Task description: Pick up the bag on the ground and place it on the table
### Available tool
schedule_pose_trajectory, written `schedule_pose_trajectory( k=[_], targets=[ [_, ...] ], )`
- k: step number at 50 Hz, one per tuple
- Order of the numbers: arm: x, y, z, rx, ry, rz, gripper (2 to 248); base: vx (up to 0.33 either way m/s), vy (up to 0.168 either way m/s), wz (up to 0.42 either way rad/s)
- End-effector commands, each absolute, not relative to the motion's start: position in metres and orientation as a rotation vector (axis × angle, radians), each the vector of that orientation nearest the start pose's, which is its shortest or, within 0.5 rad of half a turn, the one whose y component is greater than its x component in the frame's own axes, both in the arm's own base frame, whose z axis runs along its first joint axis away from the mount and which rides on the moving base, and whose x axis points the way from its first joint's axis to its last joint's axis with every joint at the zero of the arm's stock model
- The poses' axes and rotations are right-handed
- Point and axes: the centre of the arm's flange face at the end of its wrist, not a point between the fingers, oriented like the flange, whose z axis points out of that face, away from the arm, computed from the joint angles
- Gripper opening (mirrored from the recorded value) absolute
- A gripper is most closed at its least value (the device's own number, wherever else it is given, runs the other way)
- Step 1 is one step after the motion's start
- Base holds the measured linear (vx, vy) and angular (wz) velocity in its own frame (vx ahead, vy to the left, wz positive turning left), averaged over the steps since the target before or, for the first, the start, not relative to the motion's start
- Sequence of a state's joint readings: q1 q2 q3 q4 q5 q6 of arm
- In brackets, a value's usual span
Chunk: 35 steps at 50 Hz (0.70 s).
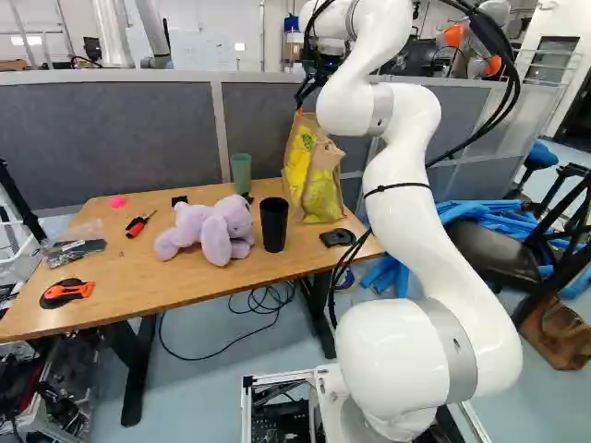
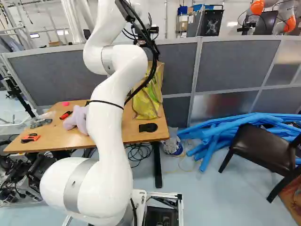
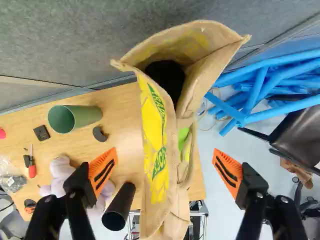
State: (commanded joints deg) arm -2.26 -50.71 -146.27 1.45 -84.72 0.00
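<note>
Partly hidden behind my arm, the gripper is over the top of the bag in the left base view. The brown bag with yellow printing stands upright on the right end of the wooden table, near the grey divider. In the wrist view my gripper is open, its orange pads on either side of the bag with a gap to each. The bag's mouth gapes, and something dark shows inside.
On the table are a purple plush toy, a green cup, a black cup, a cutter and small tools. Blue foam tubes and a dark chair stand to the right. Another robot is beyond the divider.
</note>
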Motion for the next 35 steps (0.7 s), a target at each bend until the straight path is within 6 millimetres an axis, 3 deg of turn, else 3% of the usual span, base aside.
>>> schedule_pose_trajectory(
  k=[35],
  targets=[
    [0.7278, -0.0265, 0.7131, -3.105, 0.061, -0.295, 247, -0.075, -0.002, 0.001]
  ],
)
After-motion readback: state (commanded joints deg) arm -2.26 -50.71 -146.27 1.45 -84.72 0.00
